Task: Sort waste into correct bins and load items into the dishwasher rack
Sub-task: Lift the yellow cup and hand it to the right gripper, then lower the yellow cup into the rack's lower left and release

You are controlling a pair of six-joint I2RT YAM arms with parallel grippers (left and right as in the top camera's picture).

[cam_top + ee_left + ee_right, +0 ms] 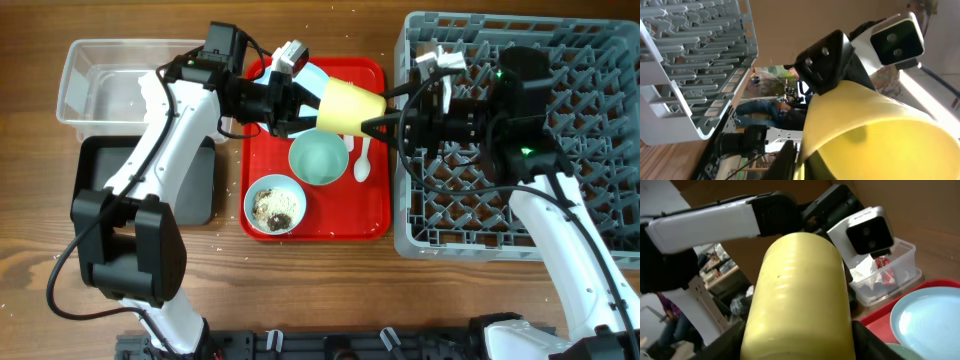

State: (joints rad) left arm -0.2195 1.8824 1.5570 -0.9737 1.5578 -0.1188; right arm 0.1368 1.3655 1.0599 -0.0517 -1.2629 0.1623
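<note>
The yellow cup (350, 107) is plain, smooth and slightly tapered. It lies on its side in the air above the red tray (375, 215), just beside the dishwasher rack (600, 80). The left gripper (308, 108) clasps its broad rim. The right gripper (385, 110) is half open around the narrow end, both fingers pressed to its sides. In the clear tub (900, 275), a red wrapper (883, 262) lies beside the crumpled napkin (865, 275); its print is too small to read.

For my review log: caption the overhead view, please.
Both arms meet at the yellow cup above the red tray, beside the grey rack.
</note>
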